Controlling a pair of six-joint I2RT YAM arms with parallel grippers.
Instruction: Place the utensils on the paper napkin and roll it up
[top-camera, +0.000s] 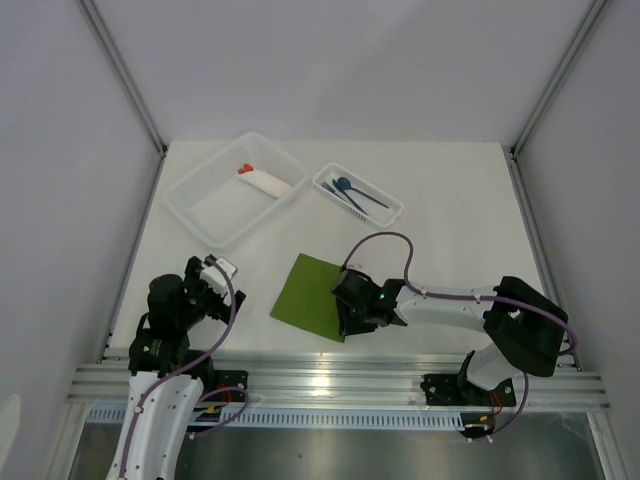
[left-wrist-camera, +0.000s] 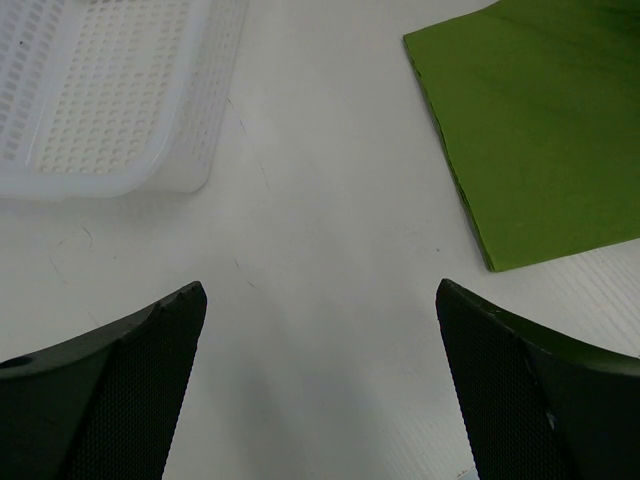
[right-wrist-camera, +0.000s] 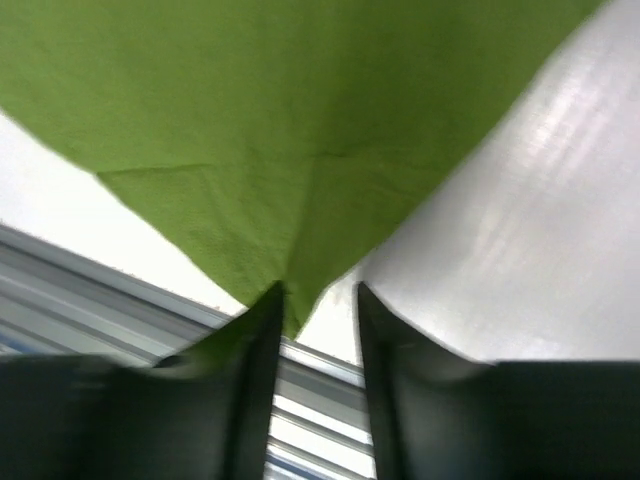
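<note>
Napkin first: the paper napkin (top-camera: 312, 292) lies flat on the table (top-camera: 450, 240) near the front rail, turned like a diamond, and nothing rests on it; the right gripper (right-wrist-camera: 318, 295) sits low over its near right corner, jaws a narrow slot apart; the wrist view shows the corner's tip against the inner face of the left finger (right-wrist-camera: 262, 330) with bare surface in the gap, so I read that as no grip on the paper. Over on the other side the left gripper (left-wrist-camera: 320, 290) hovers above bare table, jaws spread wide and holding nothing, the napkin's edge off to its right and the big white basket (top-camera: 200, 225) ahead on its left; a white roll with an orange tip (top-camera: 268, 183) lies in that basket and is no part of this. The utensils (top-camera: 352, 192) are all in the small clear tray (top-camera: 398, 208) at the far side, well apart from the napkin; so I judge the laying-out of the sheet about finished and the loading not yet begun. Next move, as I see it: lift the right gripper straight off the corner so the thin paper does not drag; reach to the tray; pinch one slim blue handle cleanly from the cluster; carry it back onto the green.
</note>
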